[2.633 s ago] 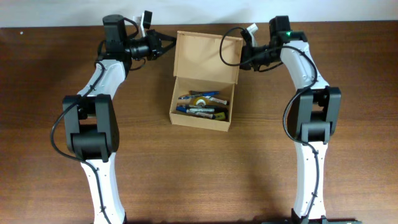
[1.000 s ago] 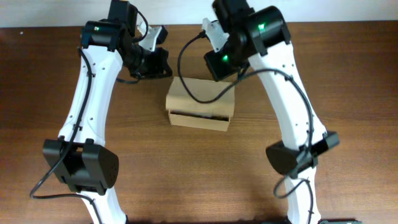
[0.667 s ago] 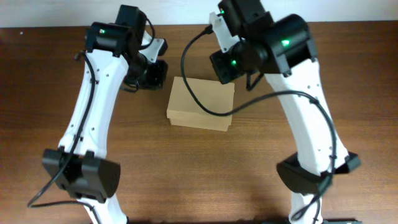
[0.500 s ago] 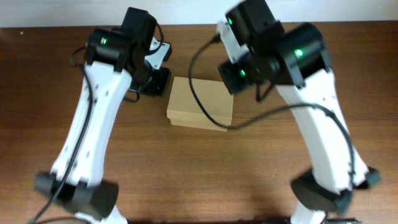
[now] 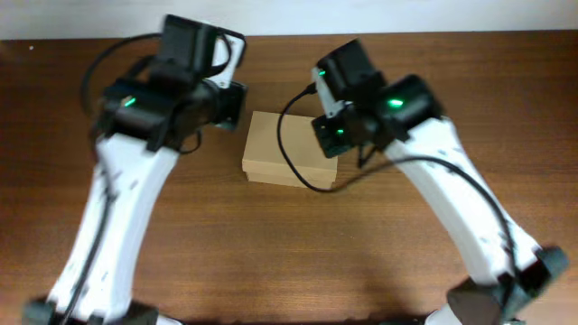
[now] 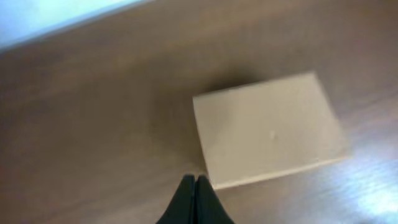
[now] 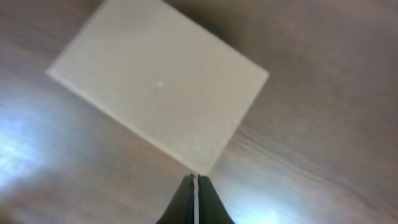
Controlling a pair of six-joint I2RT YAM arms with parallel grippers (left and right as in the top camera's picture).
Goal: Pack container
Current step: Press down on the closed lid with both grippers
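Left arm (image 5: 135,113), right arm (image 5: 406,104) risen; closed container (image 5: 275,149) between them; on table (image 5: 271,253)

Both end effectors (image 6: 194,180) (image 7: 194,180) fully closed

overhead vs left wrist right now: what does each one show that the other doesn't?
Only overhead: the left arm by the left end of the box, and the right arm over its right end. Only left wrist: the left tool, tips pressed shut, at a corner of the box; contact unclear. Both: the cardboard box with its lid closed, sitting on the wooden table.
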